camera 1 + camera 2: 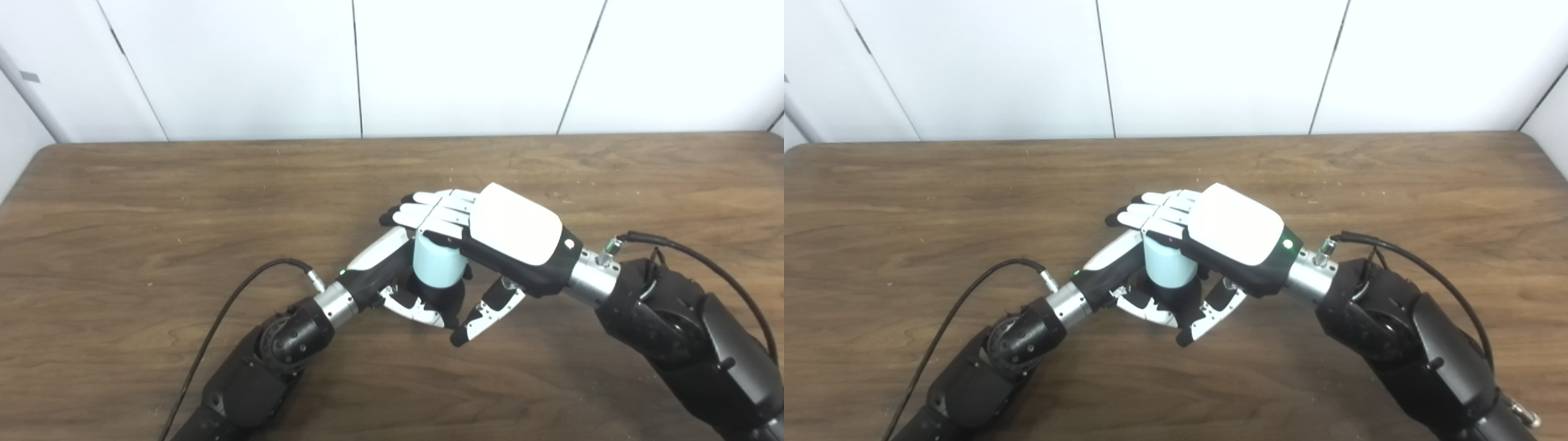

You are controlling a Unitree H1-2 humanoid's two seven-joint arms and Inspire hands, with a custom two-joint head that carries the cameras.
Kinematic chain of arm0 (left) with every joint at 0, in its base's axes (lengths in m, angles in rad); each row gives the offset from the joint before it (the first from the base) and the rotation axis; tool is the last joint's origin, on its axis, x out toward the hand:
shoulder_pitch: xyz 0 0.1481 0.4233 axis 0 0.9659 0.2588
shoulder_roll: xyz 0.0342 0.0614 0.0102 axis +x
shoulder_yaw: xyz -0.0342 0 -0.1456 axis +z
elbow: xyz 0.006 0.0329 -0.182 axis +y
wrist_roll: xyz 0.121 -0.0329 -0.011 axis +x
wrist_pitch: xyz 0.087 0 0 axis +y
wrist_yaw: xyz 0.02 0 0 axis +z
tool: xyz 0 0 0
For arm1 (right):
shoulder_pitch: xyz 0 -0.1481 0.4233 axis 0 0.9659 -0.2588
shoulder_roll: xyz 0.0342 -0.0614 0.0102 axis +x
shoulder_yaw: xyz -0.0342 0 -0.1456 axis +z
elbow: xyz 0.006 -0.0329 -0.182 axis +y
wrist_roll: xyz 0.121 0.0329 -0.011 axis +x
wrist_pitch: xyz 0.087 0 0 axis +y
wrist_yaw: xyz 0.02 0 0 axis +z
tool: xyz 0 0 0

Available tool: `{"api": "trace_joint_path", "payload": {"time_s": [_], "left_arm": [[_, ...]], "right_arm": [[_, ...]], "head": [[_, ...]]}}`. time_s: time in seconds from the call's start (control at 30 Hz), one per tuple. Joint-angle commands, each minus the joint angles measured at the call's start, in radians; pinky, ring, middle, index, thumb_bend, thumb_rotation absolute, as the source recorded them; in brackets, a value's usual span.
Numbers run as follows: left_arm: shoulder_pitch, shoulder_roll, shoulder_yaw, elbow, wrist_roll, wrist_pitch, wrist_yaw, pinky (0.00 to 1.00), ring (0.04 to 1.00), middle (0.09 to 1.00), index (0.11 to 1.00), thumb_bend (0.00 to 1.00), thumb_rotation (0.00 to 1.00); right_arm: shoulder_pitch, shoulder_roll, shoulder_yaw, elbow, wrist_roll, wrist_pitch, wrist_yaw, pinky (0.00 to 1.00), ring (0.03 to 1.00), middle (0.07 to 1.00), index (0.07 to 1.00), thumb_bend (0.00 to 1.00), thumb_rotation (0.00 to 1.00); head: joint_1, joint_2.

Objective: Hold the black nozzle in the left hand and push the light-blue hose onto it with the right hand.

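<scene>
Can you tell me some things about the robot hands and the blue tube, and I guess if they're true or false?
1. The hose is red. False: it is light blue.
2. The right hand lies flat on top of the hose. True.
3. The left hand rests far away from the hose. False: it wraps around the black nozzle right below the hose.
4. The table is brown wood. True.
5. The hose lies flat on the table. False: it stands upright between the hands.
</scene>
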Motion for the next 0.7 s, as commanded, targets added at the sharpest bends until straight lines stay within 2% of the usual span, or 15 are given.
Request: {"api": "trace_joint_path", "payload": {"time_s": [0.0, 0.37, 0.47, 0.57, 0.63, 0.67], "left_arm": [[0.051, 0.038, -0.034, 0.067, 0.061, 0.115, -0.09, 0.61, 0.638, 0.649, 0.489, 0.51, 0.07], [0.048, 0.037, -0.036, 0.066, 0.062, 0.111, -0.089, 0.6, 0.646, 0.647, 0.488, 0.51, 0.07], [0.049, 0.038, -0.037, 0.064, 0.065, 0.131, -0.095, 0.59, 0.651, 0.648, 0.488, 0.51, 0.07], [0.047, 0.043, -0.037, 0.07, 0.052, 0.124, -0.105, 0.56, 0.635, 0.639, 0.49, 0.51, 0.08], [0.049, 0.044, -0.034, 0.072, 0.047, 0.093, -0.097, 0.58, 0.659, 0.644, 0.488, 0.51, 0.07], [0.05, 0.044, -0.033, 0.077, 0.048, 0.085, -0.093, 0.61, 0.681, 0.637, 0.488, 0.51, 0.07]], "right_arm": [[0.05, -0.018, 0.068, 0.045, -0.014, -0.007, 0.122, 0.83, 0.898, 0.906, 0.929, 0.78, 0.34], [0.053, -0.021, 0.062, 0.037, -0.025, -0.006, 0.116, 0.86, 0.917, 0.93, 0.944, 0.74, 0.37], [0.053, -0.022, 0.052, 0.017, -0.059, -0.009, 0.104, 0.97, 0.986, 0.989, 0.984, 0.75, 0.38], [0.056, -0.009, 0.022, 0.0, -0.124, -0.018, 0.05, 1.0, 0.999, 0.999, 0.999, 0.85, 0.47], [0.063, 0.013, -0.019, -0.015, -0.181, -0.031, -0.031, 1.0, 1.0, 1.0, 1.0, 0.95, 0.56], [0.069, 0.031, -0.043, -0.017, -0.221, -0.046, -0.098, 1.0, 1.0, 1.0, 1.0, 0.98, 0.59]], "head": [[0.0, 0.001], [0.0, 0.0], [0.001, -0.001], [0.001, -0.002], [0.001, -0.003], [0.001, -0.003]]}}
